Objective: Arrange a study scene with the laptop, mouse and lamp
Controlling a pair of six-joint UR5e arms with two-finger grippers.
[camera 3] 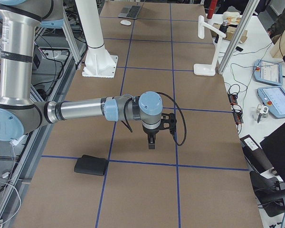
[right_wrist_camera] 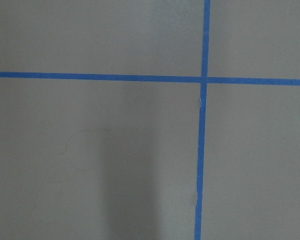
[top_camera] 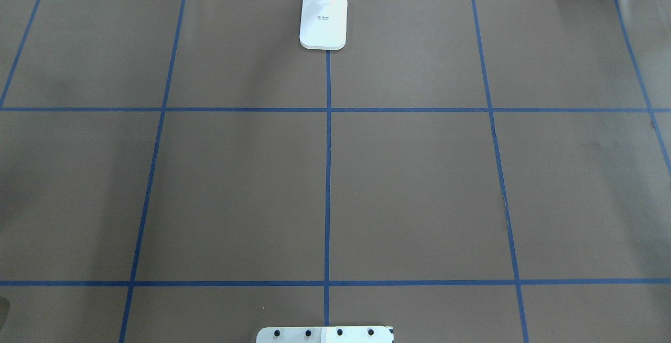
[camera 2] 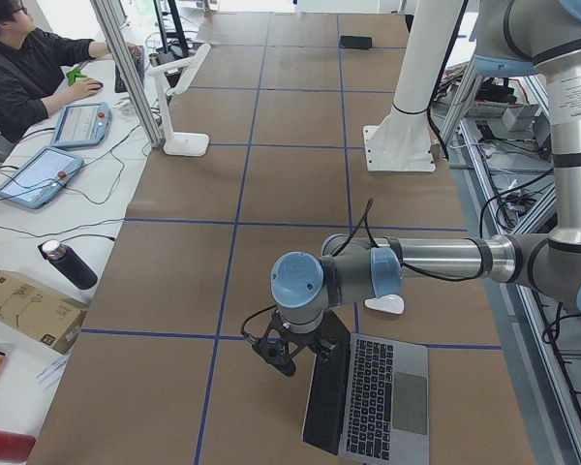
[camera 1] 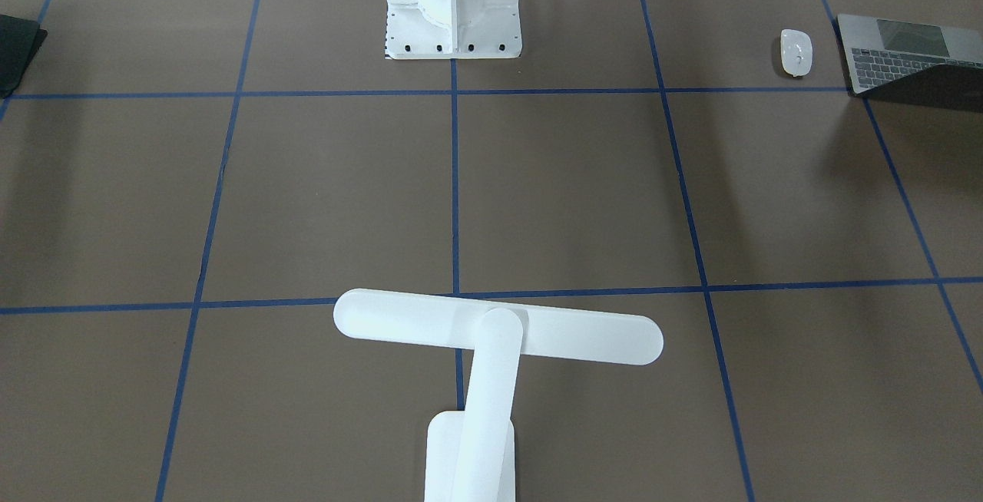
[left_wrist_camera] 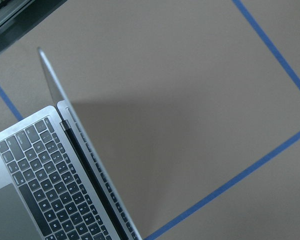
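Laptop (camera 2: pixel 382 397) stands open at the left end of the table (camera 2: pixel 290 184). The left gripper (camera 2: pixel 283 356) is close behind its upright lid, perhaps touching; its fingers are parted. Mouse (camera 2: pixel 383 304) lies just beyond. Farther along stands the lamp (camera 1: pixel 491 331). The right gripper (camera 3: pixel 152 142) hangs over the table, its fingers equally parted.

The left arm (camera 2: pixel 436 257) reaches out with its forearm level and wrist turned down, the left claw (camera 2: pixel 281 358) hanging high. The right arm (camera 3: pixel 80 110) is posed alike, the right claw (camera 3: pixel 152 144) pointing straight down (both claws are open).
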